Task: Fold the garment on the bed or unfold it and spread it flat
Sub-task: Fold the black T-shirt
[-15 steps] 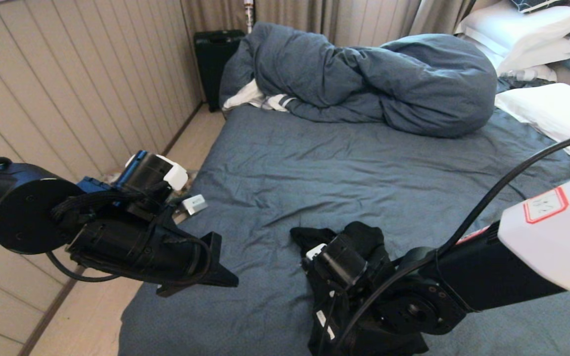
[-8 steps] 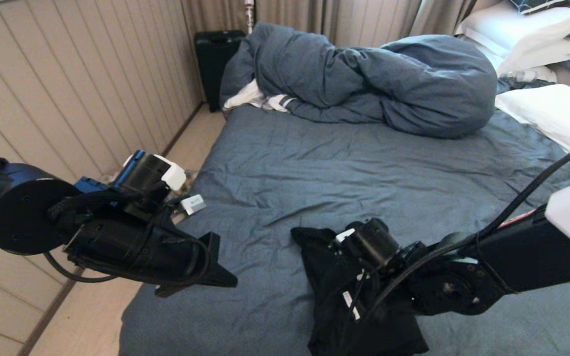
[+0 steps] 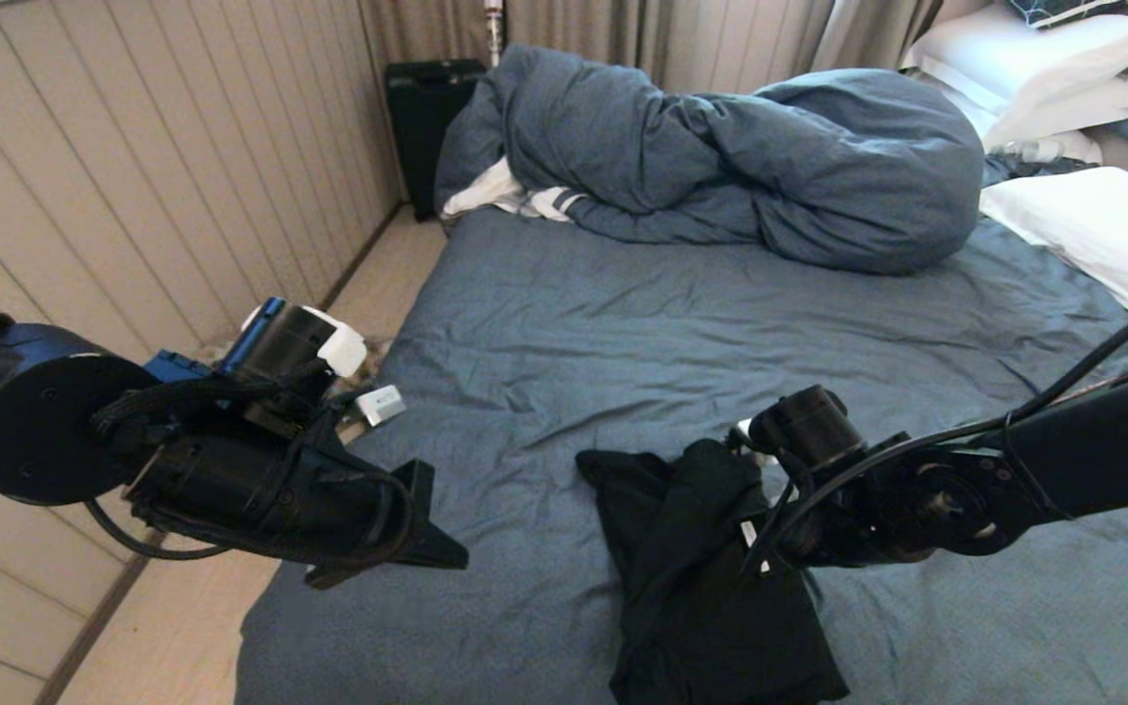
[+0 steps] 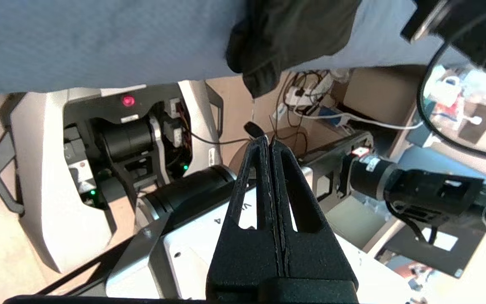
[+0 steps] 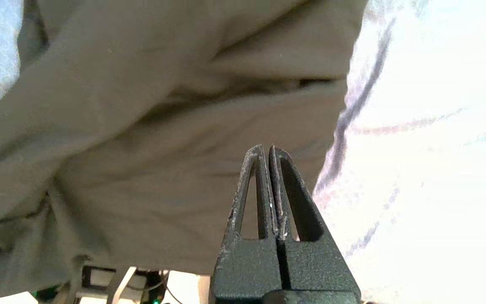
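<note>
Bed [image 3: 623,323], garment [image 3: 701,578]; label [image 3: 749,534] unreadable.

The right claw [image 5: 267,148], fingers pressed together, hangs over the rumpled garment [image 5: 150,126].

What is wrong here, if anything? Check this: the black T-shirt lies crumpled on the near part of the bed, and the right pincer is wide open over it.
One thing is wrong: the right pincer is shut, not wide open. The right wrist view shows its jaws pressed together, empty, over the fabric. The rest holds: in the head view the black T-shirt lies crumpled on the near part of the bed.
</note>
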